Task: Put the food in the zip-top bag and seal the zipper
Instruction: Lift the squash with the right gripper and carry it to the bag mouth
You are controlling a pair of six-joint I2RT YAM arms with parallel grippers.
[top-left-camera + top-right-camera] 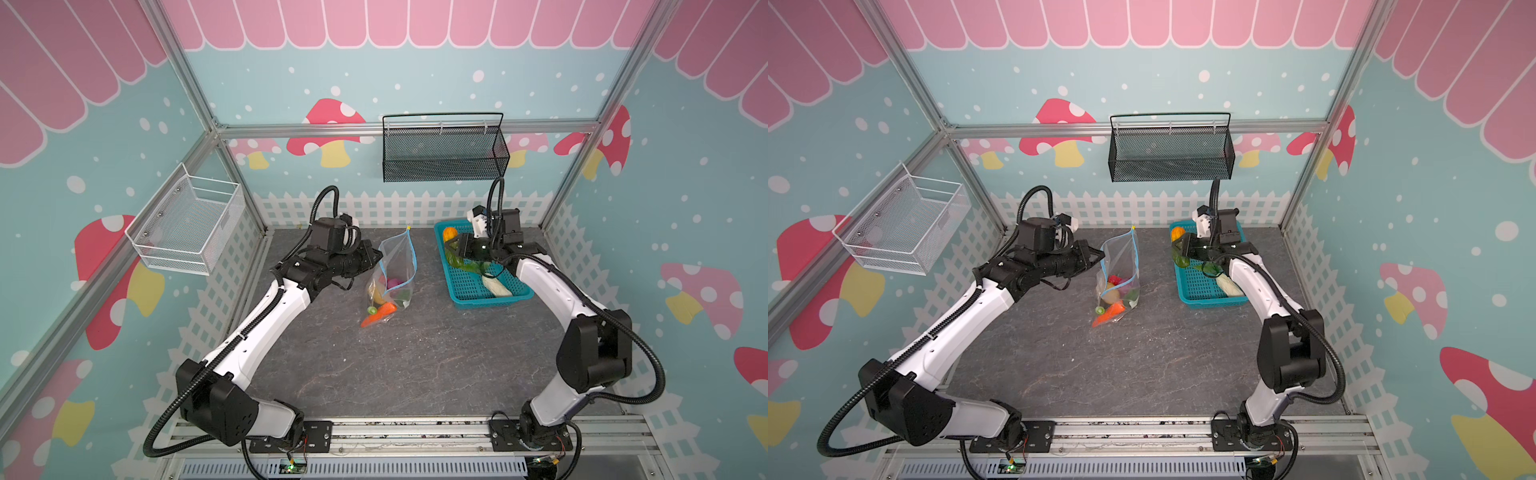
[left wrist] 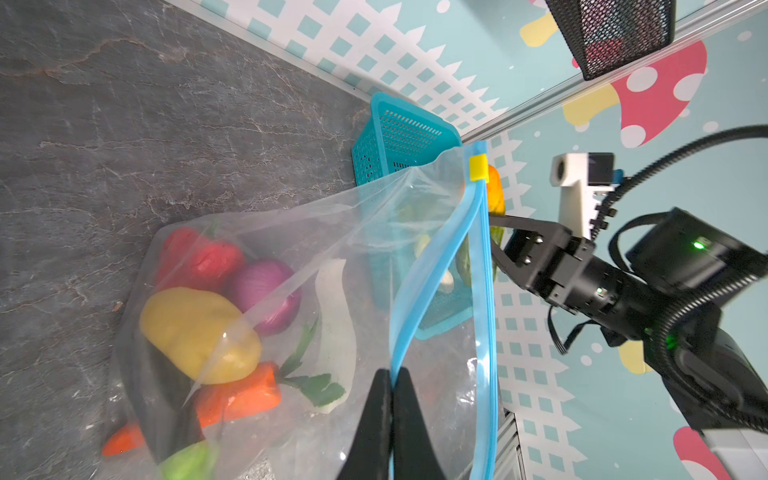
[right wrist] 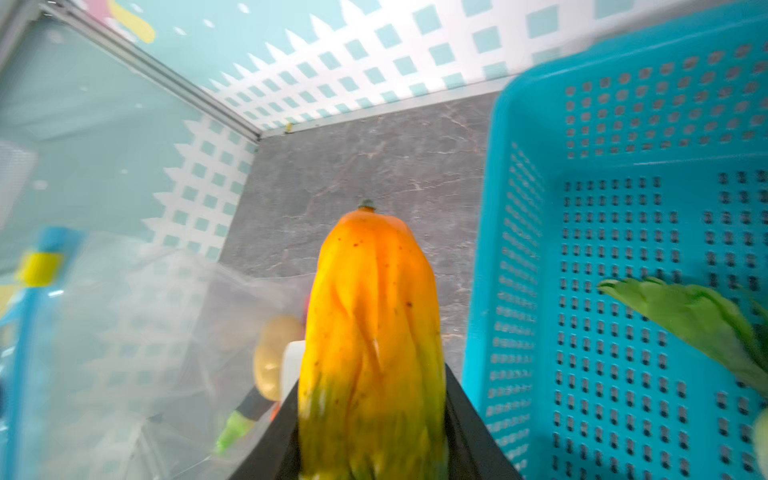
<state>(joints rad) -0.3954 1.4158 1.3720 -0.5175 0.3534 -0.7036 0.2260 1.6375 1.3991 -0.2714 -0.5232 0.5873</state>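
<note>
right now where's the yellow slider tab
In both top views the yellow slider tab sits at the far tip of the zip-top bag, left of the turquoise basket.

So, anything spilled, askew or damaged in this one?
Nothing stands out. The left pincer is shut on the zipper of the zip-top bag, holding its mouth open, with food inside. The right pincer grips an orange-yellow fruit by the turquoise basket, where a leafy radish lies.

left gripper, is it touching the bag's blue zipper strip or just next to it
Touching. The left wrist view shows the left gripper shut, with one side of the blue zipper strip running down between its fingertips and pinched there.
</note>
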